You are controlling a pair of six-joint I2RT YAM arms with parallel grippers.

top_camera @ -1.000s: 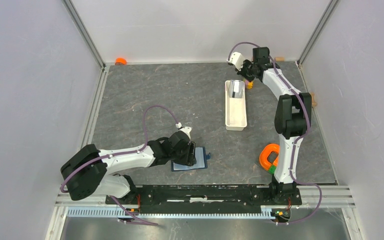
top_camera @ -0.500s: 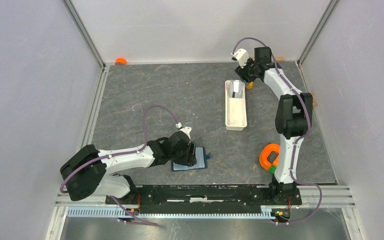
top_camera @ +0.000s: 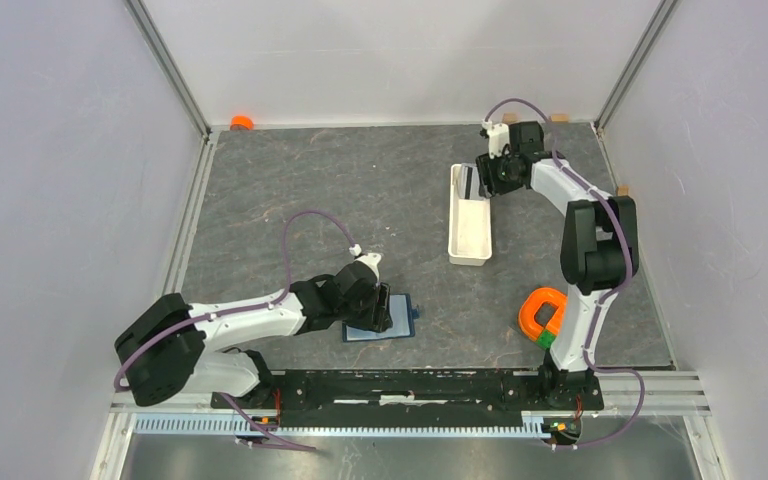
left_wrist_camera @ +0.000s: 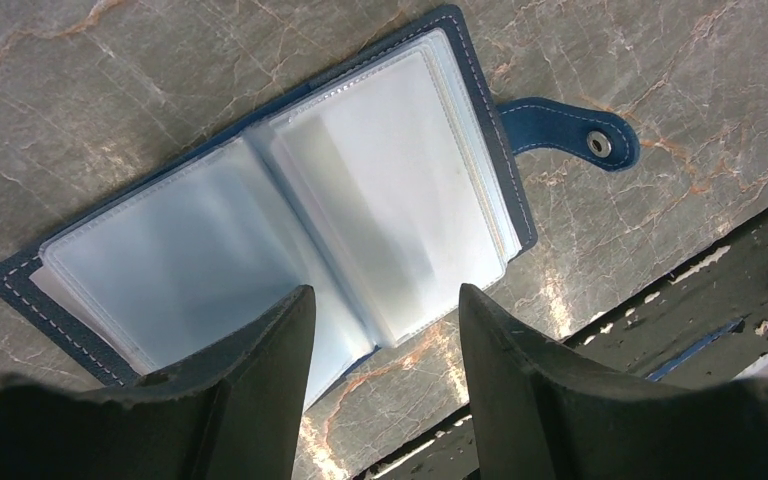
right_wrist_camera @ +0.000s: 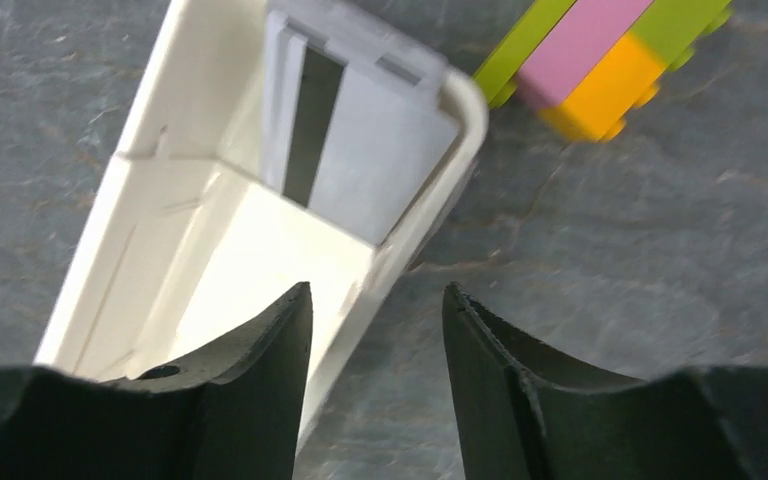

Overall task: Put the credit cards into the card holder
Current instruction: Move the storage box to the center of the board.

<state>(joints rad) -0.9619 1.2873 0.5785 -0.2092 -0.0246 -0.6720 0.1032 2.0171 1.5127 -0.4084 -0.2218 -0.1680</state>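
Observation:
The card holder (left_wrist_camera: 290,215) lies open on the table, its blue cover underneath, clear pockets facing up and snap tab to the right; from above it is the card holder (top_camera: 400,330) near the front. My left gripper (left_wrist_camera: 385,300) (top_camera: 384,310) hovers open over its near edge with nothing between the fingers. The grey credit cards (right_wrist_camera: 370,165) (top_camera: 471,181) lean upright in the far end of the white tray (right_wrist_camera: 465,100). My right gripper (right_wrist_camera: 375,295) (top_camera: 491,180) is open and empty, straddling the tray's right wall just short of the cards.
The long white tray (top_camera: 468,240) lies lengthwise at the back right. A yellow-pink-green block stack (right_wrist_camera: 600,60) sits just beyond its far corner. An orange tape roll (top_camera: 540,312) lies by the right arm's base, and a small orange object (top_camera: 242,122) sits at the back wall.
The right gripper has come from behind the tray to its far right end and its jaws have opened. The left arm and card holder have stayed put.

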